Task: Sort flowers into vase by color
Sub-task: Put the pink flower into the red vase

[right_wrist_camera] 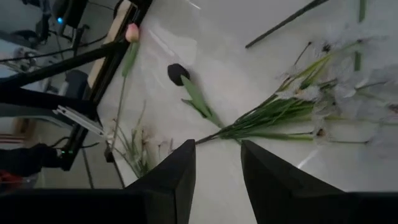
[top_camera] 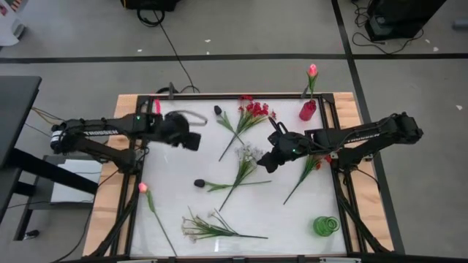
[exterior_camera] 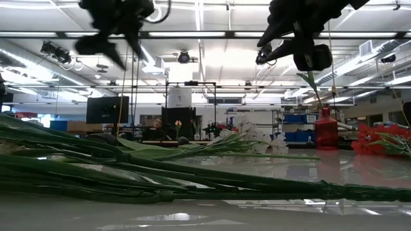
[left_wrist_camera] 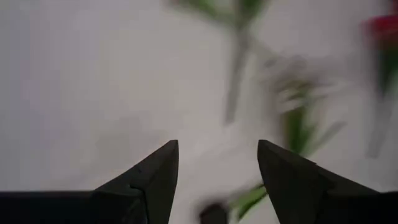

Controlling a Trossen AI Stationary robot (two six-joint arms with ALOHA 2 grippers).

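Flowers lie scattered on the white table (top_camera: 175,212). There is a red spray (top_camera: 254,112), a dark bud (top_camera: 218,110), a white spray (top_camera: 248,155), a second dark bud (top_camera: 199,183), a pink bud (top_camera: 143,188) and another white spray (top_camera: 208,226). A red vase (top_camera: 308,110) at the far right holds a pink flower (top_camera: 312,71). A green vase (top_camera: 327,225) stands near right. My left gripper (left_wrist_camera: 217,146) hangs open above the table's left part. My right gripper (right_wrist_camera: 217,144) is open above the middle, just right of the white spray (right_wrist_camera: 323,99). Neither has anything between its fingers.
One more flower stem (top_camera: 303,175) lies under my right arm. Black frame bars (top_camera: 344,183) run along the table's sides over wooden edges. A pink bud (top_camera: 156,106) shows at the near left corner. Bare white surface lies between the pink bud and the middle flowers.
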